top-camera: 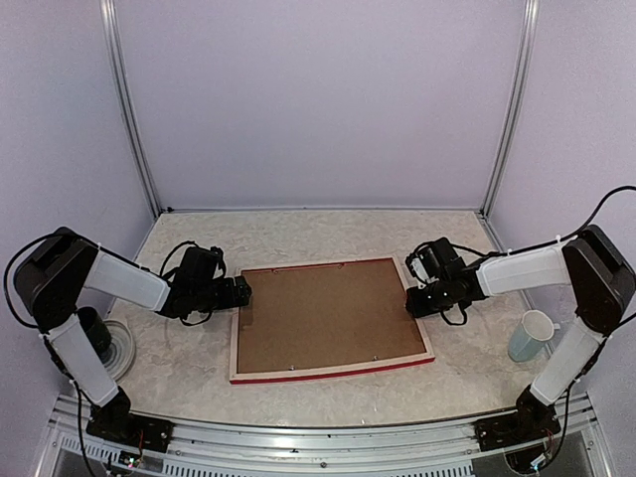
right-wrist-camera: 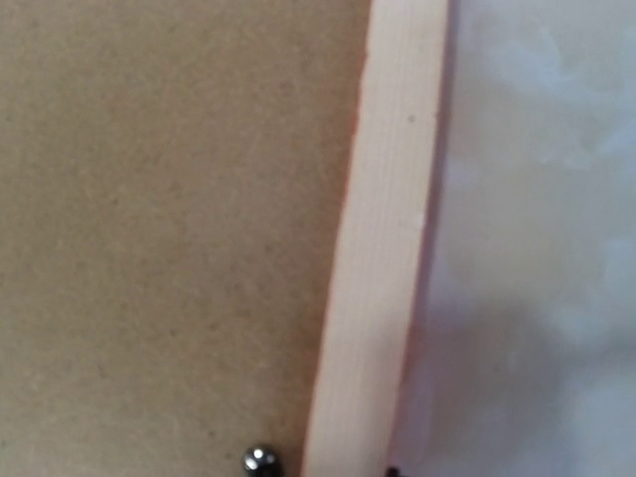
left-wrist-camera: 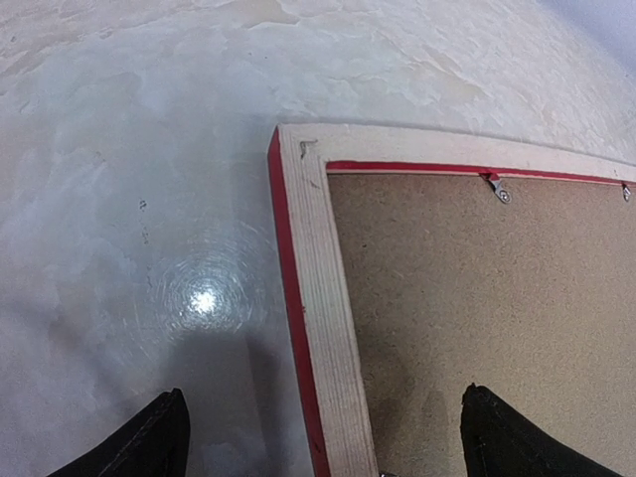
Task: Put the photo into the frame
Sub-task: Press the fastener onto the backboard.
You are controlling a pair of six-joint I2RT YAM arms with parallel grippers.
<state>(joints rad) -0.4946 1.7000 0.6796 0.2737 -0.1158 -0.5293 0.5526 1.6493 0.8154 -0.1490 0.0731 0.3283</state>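
Your left pincer [top-camera: 239,293] stands wide open astride the left rail of the frame [top-camera: 334,370], which lies face down on the worktop [top-camera: 199,373], photo unseen. Whether your right pincer [top-camera: 413,301], at the frame's right rail, is gripping is unclear. Likely next: open the right pincer and lift it off the rail.

light: bright, even; glare: spot on table [left-wrist-camera: 204,298]; focus: right wrist view soft, frame [right-wrist-camera: 383,248] blurred

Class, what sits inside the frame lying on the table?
A brown backing board fills the frame, with small metal tabs at its edge. Anything beneath the board is hidden.
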